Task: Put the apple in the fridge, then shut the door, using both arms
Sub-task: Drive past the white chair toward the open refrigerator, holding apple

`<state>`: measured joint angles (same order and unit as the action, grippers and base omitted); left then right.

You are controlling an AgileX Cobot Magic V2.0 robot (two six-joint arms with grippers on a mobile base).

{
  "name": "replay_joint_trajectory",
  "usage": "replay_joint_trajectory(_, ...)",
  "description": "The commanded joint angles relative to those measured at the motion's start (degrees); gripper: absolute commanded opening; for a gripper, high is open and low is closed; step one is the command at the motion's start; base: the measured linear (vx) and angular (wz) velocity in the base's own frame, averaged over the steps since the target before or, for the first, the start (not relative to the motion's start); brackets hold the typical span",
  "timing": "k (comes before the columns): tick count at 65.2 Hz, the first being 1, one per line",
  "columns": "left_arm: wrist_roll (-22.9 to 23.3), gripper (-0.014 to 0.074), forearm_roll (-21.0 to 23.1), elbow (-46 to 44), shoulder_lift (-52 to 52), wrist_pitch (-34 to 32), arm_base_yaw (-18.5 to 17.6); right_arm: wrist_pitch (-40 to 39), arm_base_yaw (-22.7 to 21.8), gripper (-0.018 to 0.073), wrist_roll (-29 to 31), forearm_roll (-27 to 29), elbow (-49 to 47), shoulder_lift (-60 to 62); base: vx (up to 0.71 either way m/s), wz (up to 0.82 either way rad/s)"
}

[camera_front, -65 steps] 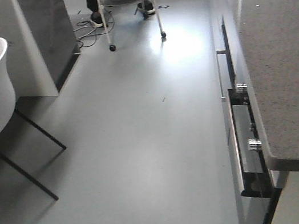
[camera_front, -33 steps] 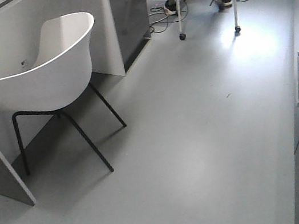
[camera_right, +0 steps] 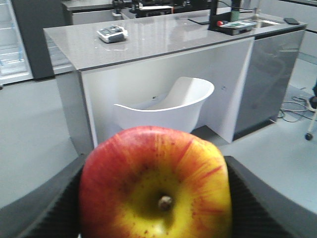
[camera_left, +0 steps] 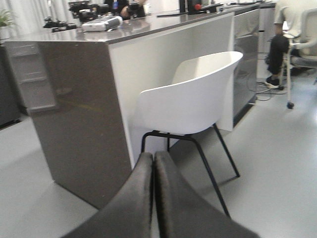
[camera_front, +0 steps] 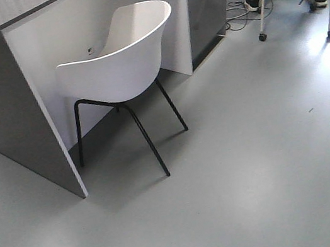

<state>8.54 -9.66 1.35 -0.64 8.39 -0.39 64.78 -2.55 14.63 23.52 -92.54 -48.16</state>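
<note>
The right gripper [camera_right: 153,208] clamped the apple [camera_right: 154,183]; the fridge [camera_right: 12,42] lay well apart, upper left of frame; the left gripper [camera_left: 153,158] was closed, empty.

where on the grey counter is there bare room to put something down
The counter is bare across its middle, between the white device near one end and the stand and boxes at the other, where it is crowded.

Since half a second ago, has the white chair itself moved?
No. The white chair stays tucked beside the counter; both slid rightward together, so the view turned.
</note>
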Motion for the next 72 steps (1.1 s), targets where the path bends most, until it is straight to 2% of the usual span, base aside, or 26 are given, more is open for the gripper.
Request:
replay_joint_trajectory(1,0.2,-0.0006,0.5,-1.0,-0.7,-4.4,0.0,-4.7,-0.2,0.0133,0.5,0.9,-1.2,-0.4,-0.01,0.33)
replay_joint_trajectory(72,0.2,-0.0006,0.5,-1.0,-0.7,-4.4,0.0,-4.7,-0.2,0.0133,0.5,0.9,-1.2,-0.4,0.02,0.43)
